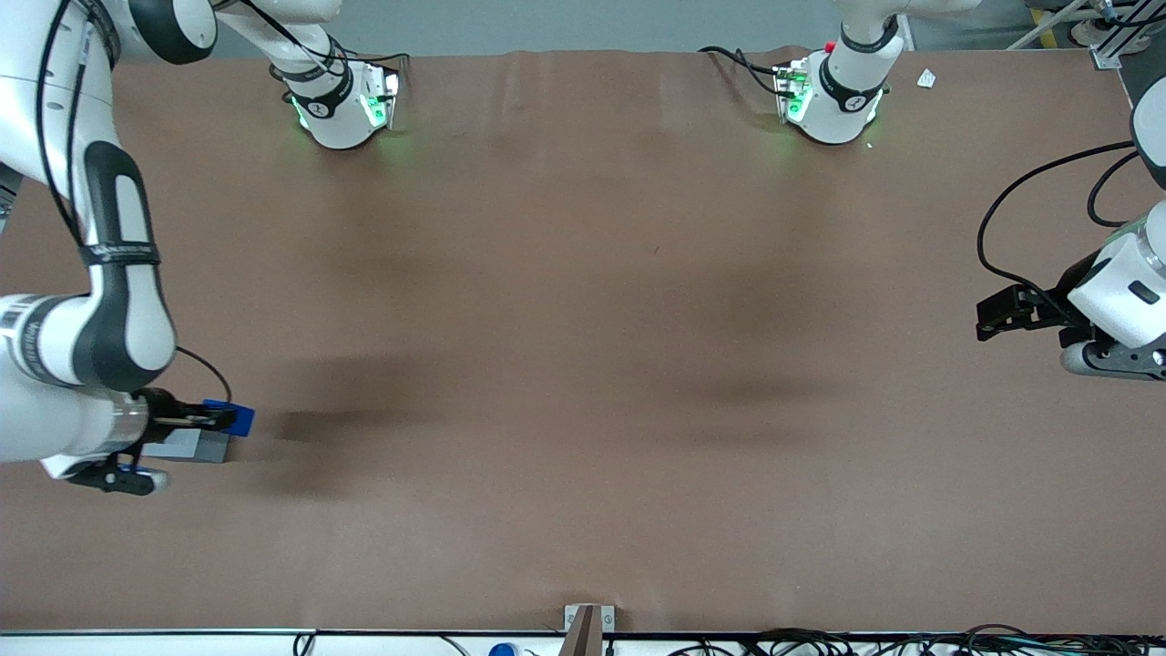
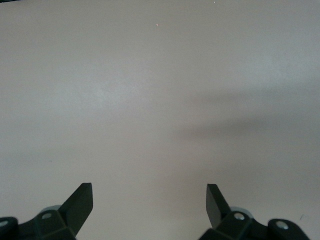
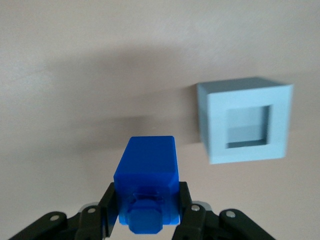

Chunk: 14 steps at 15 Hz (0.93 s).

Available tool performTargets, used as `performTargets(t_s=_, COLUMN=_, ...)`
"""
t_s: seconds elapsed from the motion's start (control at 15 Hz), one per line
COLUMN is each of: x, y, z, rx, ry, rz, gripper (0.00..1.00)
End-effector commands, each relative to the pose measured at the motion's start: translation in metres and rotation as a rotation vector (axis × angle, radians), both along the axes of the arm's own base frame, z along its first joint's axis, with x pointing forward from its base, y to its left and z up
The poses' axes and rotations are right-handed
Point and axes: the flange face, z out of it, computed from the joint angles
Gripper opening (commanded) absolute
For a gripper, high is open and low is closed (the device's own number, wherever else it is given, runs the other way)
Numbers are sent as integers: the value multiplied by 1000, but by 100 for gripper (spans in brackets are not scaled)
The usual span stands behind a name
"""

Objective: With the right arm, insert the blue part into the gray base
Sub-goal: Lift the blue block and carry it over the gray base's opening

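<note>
My right gripper (image 1: 219,418) is at the working arm's end of the table, shut on the blue part (image 1: 235,418) and holding it above the brown table. In the right wrist view the blue part (image 3: 146,172) sits clamped between the two black fingers (image 3: 109,200). The gray base (image 1: 199,445) rests on the table just below and a little nearer the front camera than the gripper, partly covered by the wrist. In the right wrist view the gray base (image 3: 245,120) shows its square recess facing up, apart from the blue part and off to one side of it.
The brown table (image 1: 583,364) spreads wide toward the parked arm's end. Two arm bases (image 1: 342,100) stand at the table edge farthest from the front camera. A small bracket (image 1: 588,624) sits at the nearest edge.
</note>
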Motion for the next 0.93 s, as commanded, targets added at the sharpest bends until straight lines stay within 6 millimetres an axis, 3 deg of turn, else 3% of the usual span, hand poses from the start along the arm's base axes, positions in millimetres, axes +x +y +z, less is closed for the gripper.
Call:
performTargets(t_s=0.0, x=2, y=-31, z=4, rx=9, ry=-29, rz=82, gripper=0)
performTargets(t_s=0.33, x=0, y=-81, z=-7, rx=17, ry=-82, rz=133, gripper=0)
performTargets(t_s=0.87, x=-1, y=-88, z=-31, rx=14, ry=-68, rz=109, gripper=0)
